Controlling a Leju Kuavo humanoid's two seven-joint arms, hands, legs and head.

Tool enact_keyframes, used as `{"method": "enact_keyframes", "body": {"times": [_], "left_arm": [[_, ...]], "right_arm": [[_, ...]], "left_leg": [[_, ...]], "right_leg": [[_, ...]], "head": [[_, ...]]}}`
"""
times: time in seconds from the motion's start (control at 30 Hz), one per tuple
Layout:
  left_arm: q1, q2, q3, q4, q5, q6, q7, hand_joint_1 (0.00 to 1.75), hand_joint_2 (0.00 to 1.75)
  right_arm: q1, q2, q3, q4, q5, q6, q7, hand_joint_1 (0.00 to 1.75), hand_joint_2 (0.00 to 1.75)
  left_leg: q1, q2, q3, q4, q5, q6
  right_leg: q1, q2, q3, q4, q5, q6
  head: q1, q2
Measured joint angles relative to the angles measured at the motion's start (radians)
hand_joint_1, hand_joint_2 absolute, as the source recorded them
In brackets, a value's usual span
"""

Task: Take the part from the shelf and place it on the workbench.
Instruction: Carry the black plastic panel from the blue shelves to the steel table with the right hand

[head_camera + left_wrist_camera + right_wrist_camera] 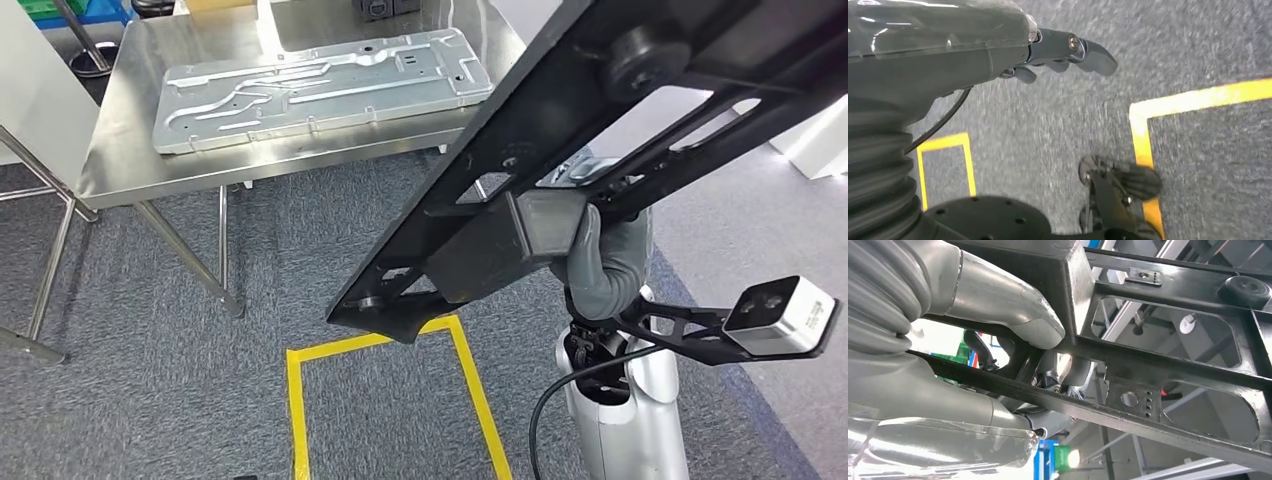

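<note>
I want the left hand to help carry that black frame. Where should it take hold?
Probably the black frame's low end above the yellow floor tape, coming from below on the robot's left. The frame tilts and the right hand grips mid-length, so that end hangs free.

Factory or assembly workshop: stainless steel workbench (120, 150) carrying a stamped metal plate (320, 85), grey carpet floor (150, 380) marked with yellow tape lines (296, 400), blue bins (70, 10) behind.

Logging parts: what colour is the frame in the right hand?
Black, clearest in the head view: frame, right hand.
</note>
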Motion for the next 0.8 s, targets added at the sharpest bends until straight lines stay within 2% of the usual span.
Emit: {"method": "enact_keyframes", "body": {"times": [0.03, 0.1, 0.13, 0.17, 0.23, 0.27, 0.3, 0.33, 0.4, 0.43, 0.47, 0.5, 0.57, 0.63, 0.67, 0.7, 0.77, 0.8], "left_arm": [[0.000, 0.000, 0.000, 0.000, 0.000, 0.000, 0.000, 0.00, 1.75], [0.001, -0.001, 0.000, 0.000, 0.000, 0.000, 0.000, 0.00, 1.75], [0.001, -0.002, 0.001, 0.000, 0.000, 0.000, 0.000, 0.00, 1.75], [0.000, -0.002, 0.001, 0.000, 0.000, 0.000, 0.000, 0.00, 1.75], [-0.001, -0.002, 0.001, 0.000, 0.000, 0.000, 0.000, 0.00, 1.75], [0.000, -0.002, 0.001, 0.000, 0.000, 0.000, 0.000, 0.00, 1.75], [0.001, -0.003, 0.001, 0.000, 0.000, 0.000, 0.000, 0.00, 1.75], [0.002, -0.003, 0.001, 0.000, 0.000, 0.000, 0.000, 0.00, 1.75], [0.004, -0.004, 0.001, 0.000, -0.001, 0.000, 0.000, 0.00, 1.75], [0.004, -0.004, 0.002, 0.000, -0.002, 0.001, 0.000, 0.00, 1.75], [0.003, -0.004, 0.002, 0.000, -0.002, 0.001, 0.000, 0.00, 1.75], [0.002, -0.004, 0.002, 0.000, -0.002, 0.001, 0.000, 0.00, 1.75], [0.001, -0.004, 0.002, 0.000, -0.003, 0.001, 0.000, 0.00, 1.75], [-0.001, -0.004, 0.002, 0.000, -0.003, 0.001, 0.000, 0.00, 1.75], [-0.002, -0.004, 0.002, 0.000, -0.003, 0.001, 0.000, 0.00, 1.75], [-0.003, -0.004, 0.002, 0.000, -0.003, 0.001, 0.000, 0.00, 1.75], [0.000, -0.004, 0.002, 0.000, -0.003, 0.001, 0.000, 0.00, 1.75], [0.002, -0.004, 0.002, 0.000, -0.003, 0.001, 0.000, 0.00, 1.75]], "right_arm": [[0.000, 0.000, 0.000, 0.000, -0.001, 0.001, 0.000, 1.75, 1.75], [0.000, -0.001, 0.000, 0.000, -0.003, 0.003, 0.000, 1.75, 1.75], [-0.001, -0.001, 0.000, 0.000, -0.005, 0.003, 0.000, 1.75, 1.75], [-0.002, -0.001, 0.001, -0.001, -0.006, 0.004, -0.001, 1.75, 1.75], [-0.001, -0.001, 0.001, -0.001, -0.008, 0.004, -0.001, 1.75, 1.75], [0.000, -0.002, 0.001, -0.001, -0.008, 0.005, -0.001, 1.75, 1.75], [0.002, -0.003, 0.001, -0.001, -0.008, 0.004, -0.001, 1.75, 1.75], [0.003, -0.003, 0.001, -0.001, -0.008, 0.004, -0.001, 1.75, 1.75], [0.003, -0.005, 0.001, -0.001, -0.009, 0.005, -0.001, 1.75, 1.75], [0.003, -0.006, 0.002, -0.001, -0.009, 0.005, -0.001, 1.75, 1.75], [0.003, -0.007, 0.002, 0.000, -0.009, 0.005, -0.001, 1.75, 1.75], [0.004, -0.008, 0.002, 0.000, -0.009, 0.005, -0.001, 1.75, 1.75], [0.006, -0.010, 0.002, -0.001, -0.010, 0.005, -0.001, 1.75, 1.75], [0.007, -0.011, 0.001, -0.004, -0.010, 0.006, -0.001, 1.75, 1.75], [0.006, -0.011, 0.001, -0.006, -0.010, 0.008, -0.001, 1.75, 1.75], [0.007, -0.011, 0.001, -0.007, -0.010, 0.009, -0.001, 1.75, 1.75], [0.008, -0.011, 0.001, -0.007, -0.010, 0.012, -0.001, 1.75, 1.75], [0.009, -0.011, 0.001, -0.007, -0.010, 0.012, -0.001, 1.75, 1.75]], "left_leg": [[-0.001, 0.000, 0.001, -0.006, -0.005, 0.005], [0.003, -0.001, 0.015, -0.015, 0.005, 0.017], [0.006, -0.001, 0.024, -0.018, 0.007, 0.021], [0.008, 0.000, 0.031, -0.020, 0.010, 0.024], [0.009, 0.001, 0.037, -0.020, 0.007, 0.024], [0.010, 0.000, 0.039, -0.020, 0.003, 0.023], [0.011, 0.000, 0.043, -0.020, -0.001, 0.020], [0.014, 0.000, 0.049, -0.019, -0.007, 0.015], [0.022, -0.001, 0.068, -0.018, -0.023, 0.003], [0.025, -0.002, 0.077, -0.018, -0.031, -0.005], [0.026, -0.002, 0.082, -0.020, -0.038, -0.013], [0.025, -0.001, 0.088, -0.023, -0.043, -0.022], [0.023, 0.000, 0.098, -0.025, -0.045, -0.037], [0.025, 0.001, 0.085, 0.021, -0.037, -0.046], [0.026, 0.000, 0.058, 0.072, -0.039, -0.047], [0.025, 0.000, 0.017, 0.137, -0.050, -0.046], [0.022, 0.000, -0.069, 0.251, -0.105, -0.042], [0.019, 0.000, -0.101, 0.275, -0.131, -0.038]], "right_leg": [[0.000, 0.000, -0.001, 0.006, 0.002, 0.007], [0.000, -0.001, -0.003, 0.025, 0.000, 0.021], [-0.002, -0.001, -0.012, 0.045, -0.013, 0.027], [-0.005, -0.002, -0.031, 0.082, -0.035, 0.032], [-0.015, -0.003, -0.094, 0.195, -0.089, 0.043], [-0.020, -0.004, -0.126, 0.244, -0.105, 0.049], [-0.026, -0.006, -0.146, 0.266, -0.104, 0.056], [-0.031, -0.008, -0.147, 0.251, -0.084, 0.064], [-0.041, -0.013, -0.100, 0.133, -0.005, 0.078], [-0.041, -0.015, -0.075, 0.070, 0.018, 0.081], [-0.039, -0.017, -0.057, 0.028, 0.029, 0.075], [-0.036, -0.018, -0.050, 0.008, 0.027, 0.064], [-0.031, -0.015, -0.043, 0.006, 0.016, 0.036], [-0.033, -0.013, -0.022, 0.000, 0.007, 0.017], [-0.032, -0.013, -0.009, -0.003, 0.001, 0.010], [-0.030, -0.013, 0.003, -0.005, -0.008, 0.003], [-0.023, -0.011, 0.027, -0.006, -0.029, -0.005], [-0.018, -0.009, 0.041, -0.006, -0.040, -0.008]], "head": [[0.000, 0.000], [0.001, 0.000], [0.003, 0.000], [0.005, 0.000], [0.009, 0.000], [0.008, 0.000], [0.008, 0.000], [0.008, 0.000], [0.009, 0.000], [0.010, 0.000], [0.012, 0.000], [0.013, 0.000], [0.013, 0.000], [0.009, 0.000], [0.007, 0.000], [0.005, 0.000], [0.004, 0.000], [0.004, 0.000]]}}
